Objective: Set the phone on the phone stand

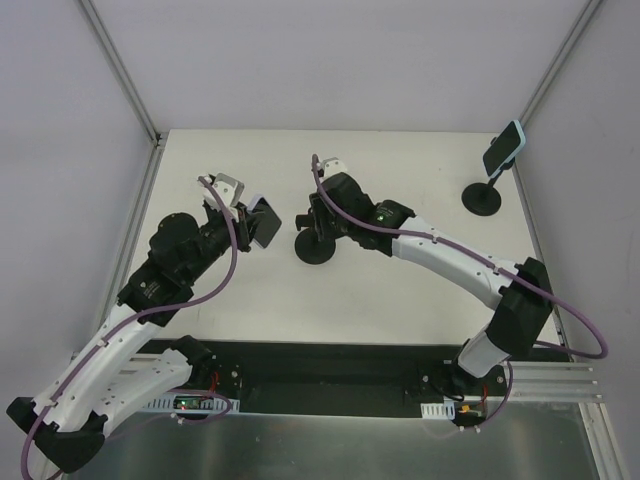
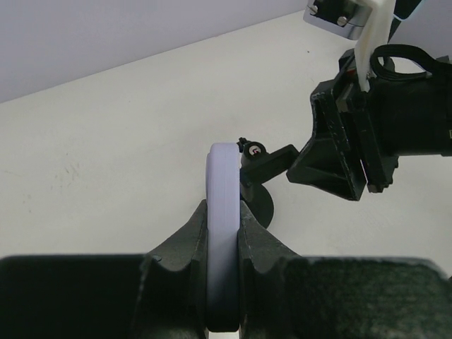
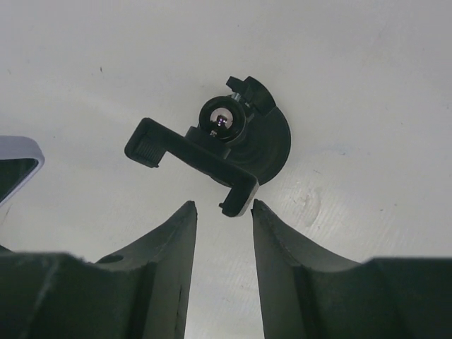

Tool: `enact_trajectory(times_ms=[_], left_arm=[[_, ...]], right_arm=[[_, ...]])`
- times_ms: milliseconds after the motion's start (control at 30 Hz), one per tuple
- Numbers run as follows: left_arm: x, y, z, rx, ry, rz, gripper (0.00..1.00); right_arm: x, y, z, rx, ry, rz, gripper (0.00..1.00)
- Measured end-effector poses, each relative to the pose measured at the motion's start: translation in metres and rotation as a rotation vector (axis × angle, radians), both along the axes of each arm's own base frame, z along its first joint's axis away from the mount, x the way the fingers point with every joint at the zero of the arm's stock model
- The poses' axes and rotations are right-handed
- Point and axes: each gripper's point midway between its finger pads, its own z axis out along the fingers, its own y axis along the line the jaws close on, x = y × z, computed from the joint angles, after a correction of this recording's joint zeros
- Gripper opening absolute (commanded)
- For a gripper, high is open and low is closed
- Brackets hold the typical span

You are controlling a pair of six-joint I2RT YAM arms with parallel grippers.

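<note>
Top view: left gripper clamped on phone, lifted off table, just left of phone stand. Right gripper hangs over that stand. Spare stand carrying another phone sits far right, well apart

Left wrist: phone edge-on between the fingers, long axis pointing ahead. Stand cradle just beyond and slightly right of its tip, so left arm does the placing

Right wrist: right gripper fingers parted, narrow gap, nothing gripped. Cradle tip is right at the fingertips; phone corner at left edge. Likely bracing the stand for insertion
</note>
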Motion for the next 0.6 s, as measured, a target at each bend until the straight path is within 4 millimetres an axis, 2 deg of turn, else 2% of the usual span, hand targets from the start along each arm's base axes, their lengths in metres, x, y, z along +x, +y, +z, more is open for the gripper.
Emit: enact_trajectory(times_ms=[300,400,467,600], left_arm=[[-0.004,-0.016,-0.008,0.007,0.031,-0.088,0.00],[-0.005,-0.019,-0.010,0.008,0.037,-0.107,0.00],[-0.006,-0.021,-0.010,0.008,0.040,-0.115,0.00],[-0.008,-0.025,-0.013,0.012,0.047,-0.143,0.00]], right_arm=[[0.011,-0.003,-0.006,-0.073,-0.011,-0.028,0.31],[0.013,-0.003,-0.009,-0.092,-0.014,-0.025,0.20],[0.016,-0.004,-0.009,-0.110,-0.026,-0.029,0.03],[0.022,-0.008,-0.008,-0.141,-0.043,-0.024,0.01]])
